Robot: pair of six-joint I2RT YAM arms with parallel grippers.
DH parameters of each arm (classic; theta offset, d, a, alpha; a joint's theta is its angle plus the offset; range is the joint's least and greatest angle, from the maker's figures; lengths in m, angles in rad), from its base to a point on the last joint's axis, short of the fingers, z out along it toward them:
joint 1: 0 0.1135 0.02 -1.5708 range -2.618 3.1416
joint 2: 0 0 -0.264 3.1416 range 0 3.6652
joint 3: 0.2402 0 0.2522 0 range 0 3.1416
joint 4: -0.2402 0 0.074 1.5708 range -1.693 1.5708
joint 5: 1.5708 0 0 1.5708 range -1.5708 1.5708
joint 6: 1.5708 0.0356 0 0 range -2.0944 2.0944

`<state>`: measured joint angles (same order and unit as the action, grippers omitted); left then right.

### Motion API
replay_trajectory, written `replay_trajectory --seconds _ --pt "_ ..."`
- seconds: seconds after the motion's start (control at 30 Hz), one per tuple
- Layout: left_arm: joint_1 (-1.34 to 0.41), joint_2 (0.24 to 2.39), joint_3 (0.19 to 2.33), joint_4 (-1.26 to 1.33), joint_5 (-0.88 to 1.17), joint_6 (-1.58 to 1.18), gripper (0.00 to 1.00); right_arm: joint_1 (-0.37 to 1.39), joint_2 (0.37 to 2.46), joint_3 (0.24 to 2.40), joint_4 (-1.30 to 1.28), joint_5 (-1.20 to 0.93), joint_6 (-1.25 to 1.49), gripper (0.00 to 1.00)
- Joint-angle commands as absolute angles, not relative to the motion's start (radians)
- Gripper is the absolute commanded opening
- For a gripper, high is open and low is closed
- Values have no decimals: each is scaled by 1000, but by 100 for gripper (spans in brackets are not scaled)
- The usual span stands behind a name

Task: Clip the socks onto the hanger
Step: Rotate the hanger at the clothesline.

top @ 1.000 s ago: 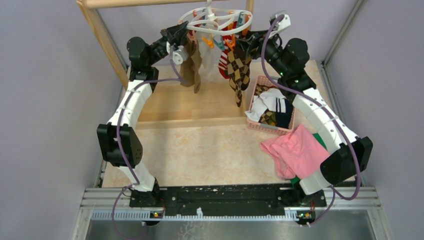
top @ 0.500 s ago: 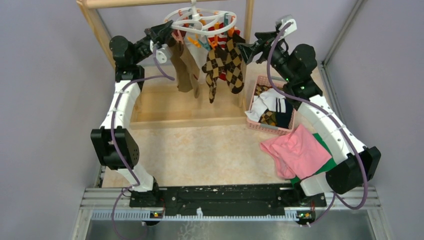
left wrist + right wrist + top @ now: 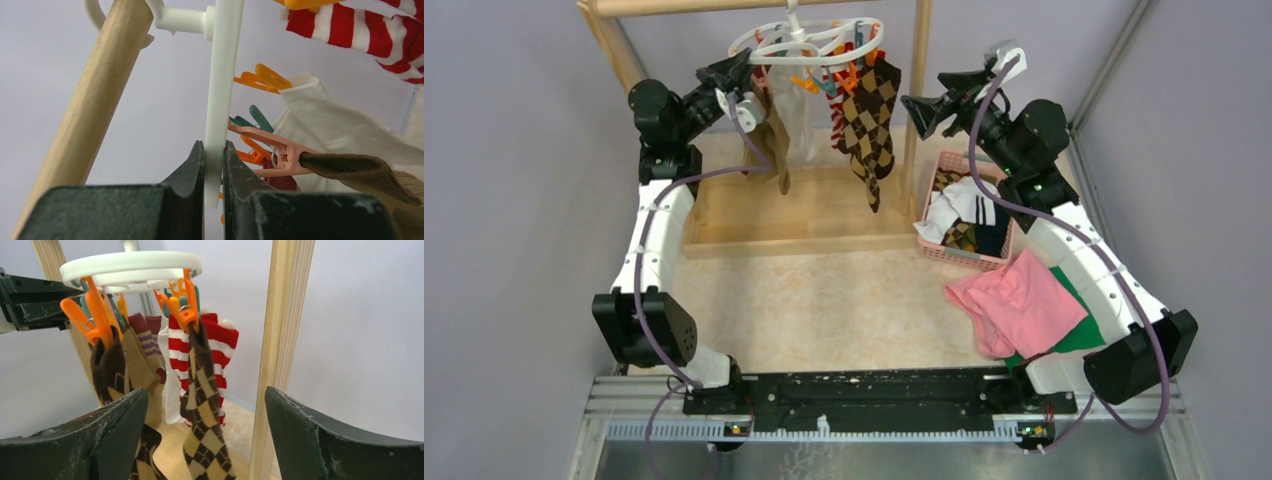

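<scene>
Hanger [image 3: 131, 262] was white; clips [image 3: 97, 310] were orange and teal. Argyle sock [image 3: 202, 410] was brown-tan diamond-patterned; striped sock [image 3: 222, 342] was red-white. Basket [image 3: 959, 258] was pink.

No writing, label, brand, number or sign can be read in any of the views.

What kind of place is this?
Probably a robot lab cell staged for laundry: plain grey walls, arms bolted to a metal rail, a white plastic ring hanger on a wooden rack.
</scene>
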<state>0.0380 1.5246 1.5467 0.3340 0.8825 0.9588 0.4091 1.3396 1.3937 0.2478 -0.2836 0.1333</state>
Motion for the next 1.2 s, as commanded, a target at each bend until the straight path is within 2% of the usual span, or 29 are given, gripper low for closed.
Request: replay_trajectory --seconds 0.0,0.67,0.83,0.93,1.07,1.17 --pt "29 1406 1524 369 690 1025 0 400 1291 1382 291 -308 153 86" --pt "-237 1301 1477 201 210 1297 0 399 1234 1341 300 -351 180 86" --pt "-273 1262 1467 180 151 1317 1 400 1229 1332 311 -356 193 86" --pt "-283 1244 1473 142 185 1301 7 400 1226 1328 318 -361 204 86" --pt "-291 1237 1471 112 231 1270 22 400 1219 1320 321 -364 209 86" --pt "-293 1230 1462 121 249 1229 25 400 1211 1314 316 -364 210 86"
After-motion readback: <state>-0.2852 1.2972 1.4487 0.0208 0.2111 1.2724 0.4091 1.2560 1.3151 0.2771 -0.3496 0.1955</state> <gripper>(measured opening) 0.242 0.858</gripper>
